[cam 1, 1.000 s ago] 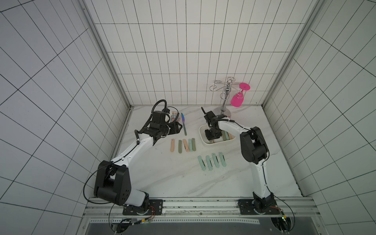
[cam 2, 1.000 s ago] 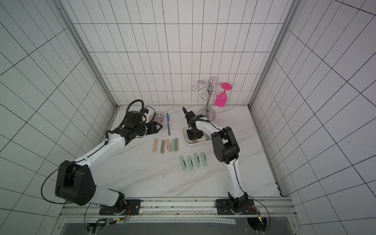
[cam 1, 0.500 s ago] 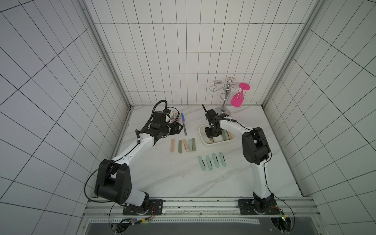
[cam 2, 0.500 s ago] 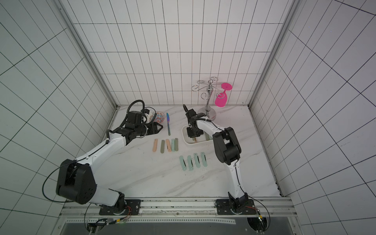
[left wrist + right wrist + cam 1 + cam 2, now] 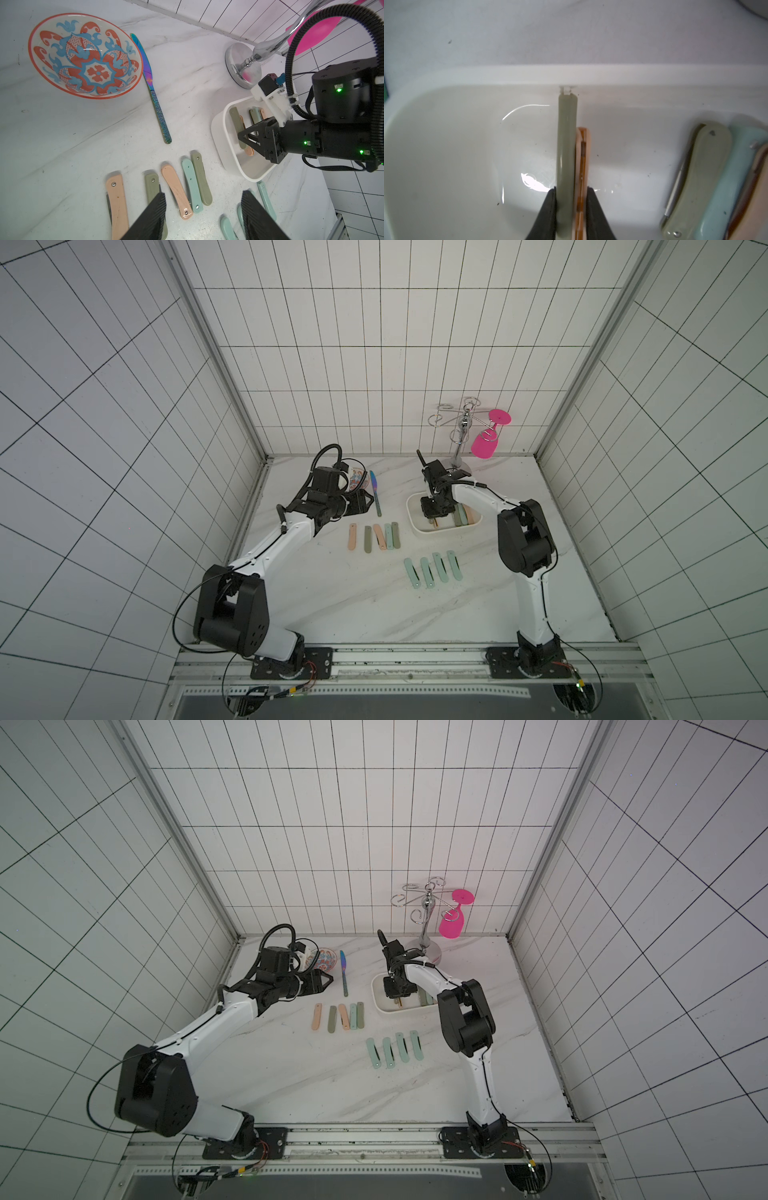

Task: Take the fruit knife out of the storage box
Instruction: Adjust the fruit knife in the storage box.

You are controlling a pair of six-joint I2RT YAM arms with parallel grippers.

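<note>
The white storage box (image 5: pixel 411 515) (image 5: pixel 376 994) sits on the marble table at the back right. My right gripper (image 5: pixel 571 190) (image 5: pixel 432 516) reaches down into it. Its jaws are shut on an olive-green folded fruit knife (image 5: pixel 566 145) standing on edge, with a peach folded knife (image 5: pixel 584 145) pressed against it between the same fingers. More folded knives, one olive (image 5: pixel 695 176) and one pale blue (image 5: pixel 729 176), lie at one end of the box. My left gripper (image 5: pixel 203 194) (image 5: pixel 365 502) hovers open over the table left of the box, holding nothing.
Several folded knives (image 5: pixel 374 536) lie in a row left of the box, and several mint ones (image 5: pixel 432 572) lie in front of it. A patterned bowl (image 5: pixel 83 56) and an iridescent table knife (image 5: pixel 153 93) sit at the back left. A chrome glass stand (image 5: pixel 461 439) holds a pink glass (image 5: pixel 486 443).
My right gripper's jaws have drawn in on the knives inside the box. The left arm has not moved.
</note>
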